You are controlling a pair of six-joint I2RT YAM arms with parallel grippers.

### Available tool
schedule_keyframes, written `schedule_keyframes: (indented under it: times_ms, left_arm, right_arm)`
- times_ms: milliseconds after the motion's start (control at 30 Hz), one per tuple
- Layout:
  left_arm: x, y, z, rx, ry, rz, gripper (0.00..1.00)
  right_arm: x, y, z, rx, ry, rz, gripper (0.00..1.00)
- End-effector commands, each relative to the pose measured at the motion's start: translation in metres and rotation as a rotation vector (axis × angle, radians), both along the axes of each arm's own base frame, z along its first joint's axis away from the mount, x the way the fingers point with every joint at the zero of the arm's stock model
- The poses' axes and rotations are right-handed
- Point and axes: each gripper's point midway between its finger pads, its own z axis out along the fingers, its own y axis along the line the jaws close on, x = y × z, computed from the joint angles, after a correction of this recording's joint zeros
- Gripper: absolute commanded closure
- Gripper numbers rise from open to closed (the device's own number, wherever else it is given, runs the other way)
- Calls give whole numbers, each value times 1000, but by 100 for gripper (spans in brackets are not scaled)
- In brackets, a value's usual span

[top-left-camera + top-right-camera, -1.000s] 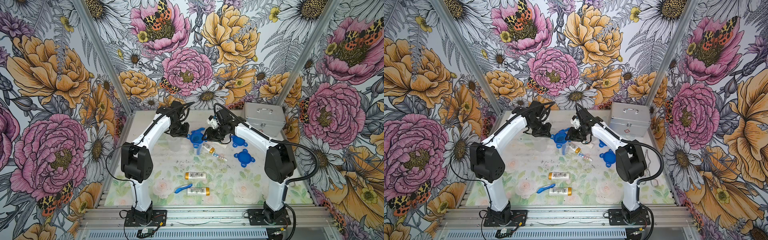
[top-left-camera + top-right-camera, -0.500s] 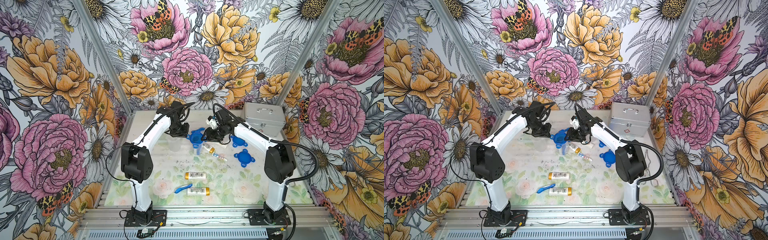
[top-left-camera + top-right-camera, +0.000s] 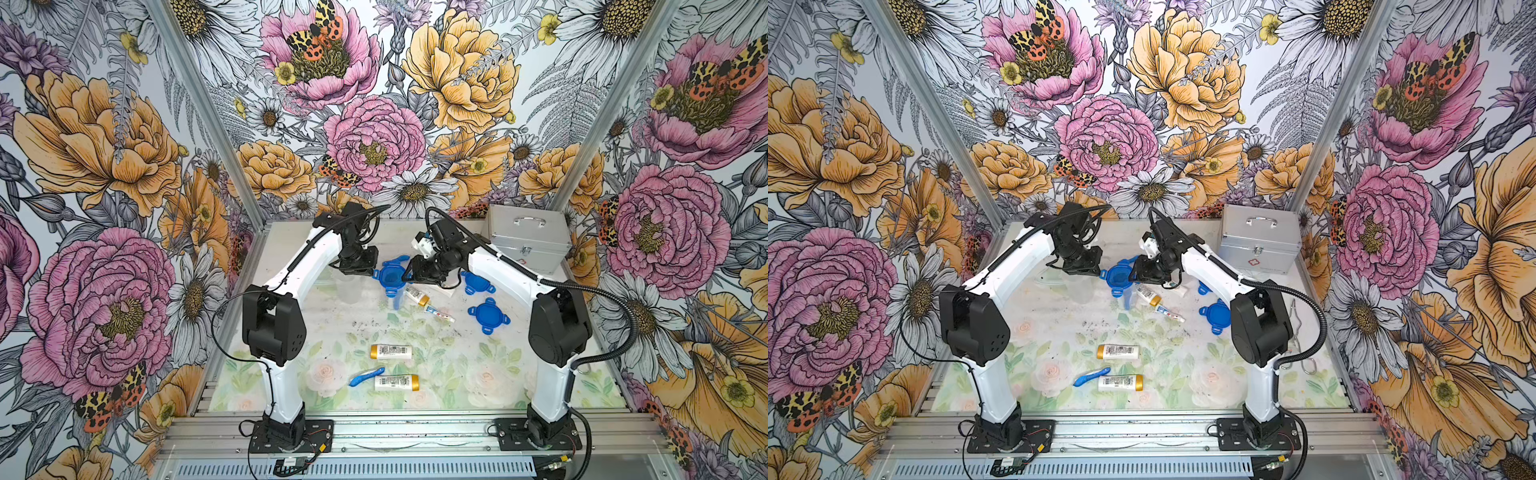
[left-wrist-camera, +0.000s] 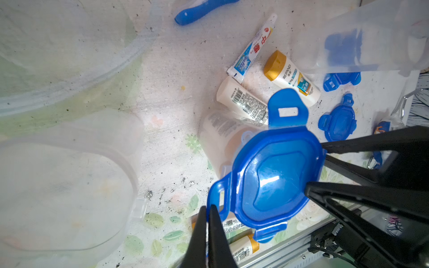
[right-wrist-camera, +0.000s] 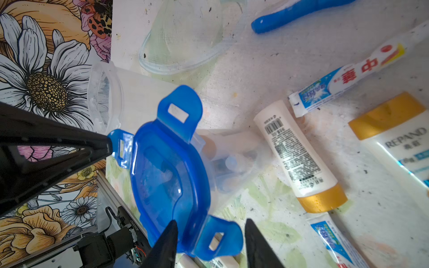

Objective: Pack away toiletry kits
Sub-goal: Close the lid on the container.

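A clear cup [image 5: 232, 162] stands at mid-table with a blue four-tabbed lid [image 3: 391, 276] [image 4: 276, 176] [image 5: 167, 171] on top; a white bottle shows through its wall. My left gripper [image 3: 368, 272] [image 4: 209, 207] is shut, its tips against the edge of one lid tab. On the opposite side, my right gripper [image 3: 413, 272] [image 5: 210, 224] is open, its fingers astride another tab without clamping it. Beside the cup lie a gold-capped bottle [image 3: 417, 296] and a toothpaste tube [image 3: 440, 313]. Two more bottles [image 3: 391, 352] [image 3: 397, 381] and a blue toothbrush [image 3: 366, 377] lie nearer the front.
Two loose blue lids [image 3: 478, 282] [image 3: 488, 315] lie right of the cup, under the right arm. Empty clear cups [image 3: 347, 286] stand beneath the left wrist. The silver case [image 3: 528, 241] sits shut at the back right corner.
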Motion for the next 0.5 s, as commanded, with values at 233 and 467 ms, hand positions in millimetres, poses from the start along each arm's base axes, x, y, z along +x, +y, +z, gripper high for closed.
schedule_keyframes:
  times_ms: [233,467]
  left_arm:
    - [-4,4,7,39,-12,0,100]
    - [-2,1,10,18,-14,2,100]
  right_arm:
    - [3,5,-6,-12,-2,13,48]
    - [6,7,-1,-4,-15,16,48]
